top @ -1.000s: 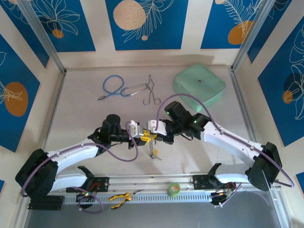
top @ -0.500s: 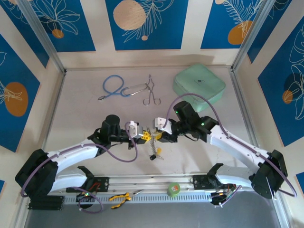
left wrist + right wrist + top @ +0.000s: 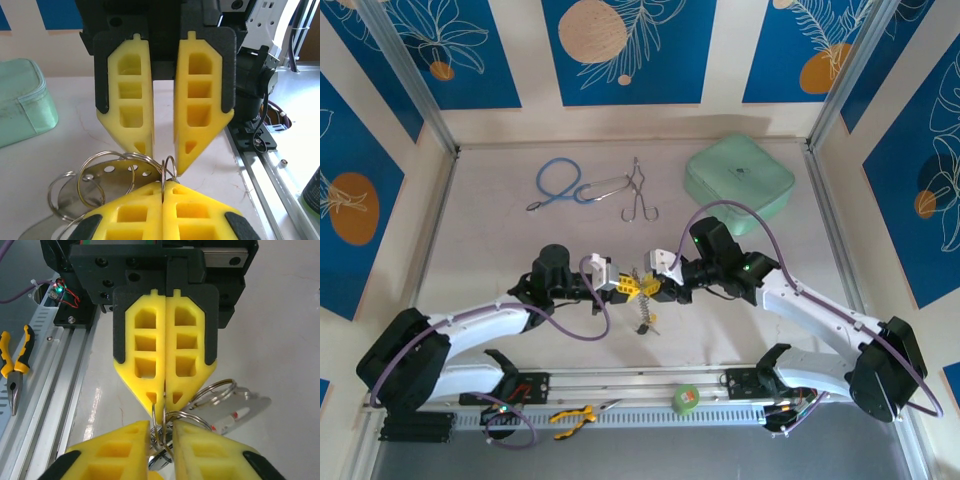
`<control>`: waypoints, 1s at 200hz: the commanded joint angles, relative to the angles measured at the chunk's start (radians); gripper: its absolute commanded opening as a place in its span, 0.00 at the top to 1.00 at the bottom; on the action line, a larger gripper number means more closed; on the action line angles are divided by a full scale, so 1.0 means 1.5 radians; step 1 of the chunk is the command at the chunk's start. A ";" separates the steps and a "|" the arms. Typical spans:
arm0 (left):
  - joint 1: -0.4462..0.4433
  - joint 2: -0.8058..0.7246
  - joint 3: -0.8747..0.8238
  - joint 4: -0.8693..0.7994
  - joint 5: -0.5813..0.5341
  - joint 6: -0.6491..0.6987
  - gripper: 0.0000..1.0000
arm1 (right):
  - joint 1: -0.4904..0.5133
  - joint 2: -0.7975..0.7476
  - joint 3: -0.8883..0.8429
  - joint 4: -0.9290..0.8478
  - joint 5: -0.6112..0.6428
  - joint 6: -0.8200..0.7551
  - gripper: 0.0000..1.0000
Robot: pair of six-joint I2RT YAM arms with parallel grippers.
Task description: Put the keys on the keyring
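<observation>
The keyring (image 3: 106, 153) is a cluster of silver split rings with a perforated metal plate, held above the table between both grippers. My left gripper (image 3: 163, 184) is shut on one thin ring, and its closed yellow fingers (image 3: 150, 360) face the right wrist camera. My right gripper (image 3: 161, 426) meets it tip to tip, its jaws a little apart with rings (image 3: 220, 382) lying loose in the gap. In the top view the left gripper (image 3: 628, 286) and right gripper (image 3: 654, 287) meet at mid-table. A short chain with small keys (image 3: 642, 318) hangs below them, too small for detail.
At the back lie a blue cord loop (image 3: 555, 180), steel forceps (image 3: 638, 195) and a mint-green pouch (image 3: 738, 175). Yellow-handled pliers (image 3: 572, 415) and a green tape roll (image 3: 686, 398) rest on the front rail beside the arm bases.
My right gripper drew back a little to the right and its jaws parted from shut. The left gripper stayed put and closed fully on the ring.
</observation>
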State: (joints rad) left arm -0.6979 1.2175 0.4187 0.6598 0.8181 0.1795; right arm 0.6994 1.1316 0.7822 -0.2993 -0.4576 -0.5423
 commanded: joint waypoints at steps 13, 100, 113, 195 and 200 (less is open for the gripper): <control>-0.004 0.005 -0.006 0.060 0.030 -0.020 1.00 | -0.002 0.006 -0.003 0.004 -0.027 0.002 1.00; -0.004 -0.023 0.041 -0.142 0.002 0.073 0.80 | 0.049 0.062 0.115 -0.172 0.112 -0.079 1.00; -0.005 -0.021 0.047 -0.154 0.001 0.079 0.81 | 0.057 0.072 0.130 -0.183 0.117 -0.088 1.00; -0.005 -0.033 0.052 -0.181 -0.006 0.102 1.00 | 0.076 0.104 0.180 -0.224 0.114 -0.106 0.96; -0.005 -0.035 0.049 -0.179 -0.007 0.102 1.00 | 0.068 0.094 0.169 -0.209 0.097 -0.096 0.91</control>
State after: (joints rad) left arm -0.6979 1.1957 0.4664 0.3950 0.8017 0.2981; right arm 0.8288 1.3235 1.0500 -0.6682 -0.2134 -0.7097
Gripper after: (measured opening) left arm 0.066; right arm 0.044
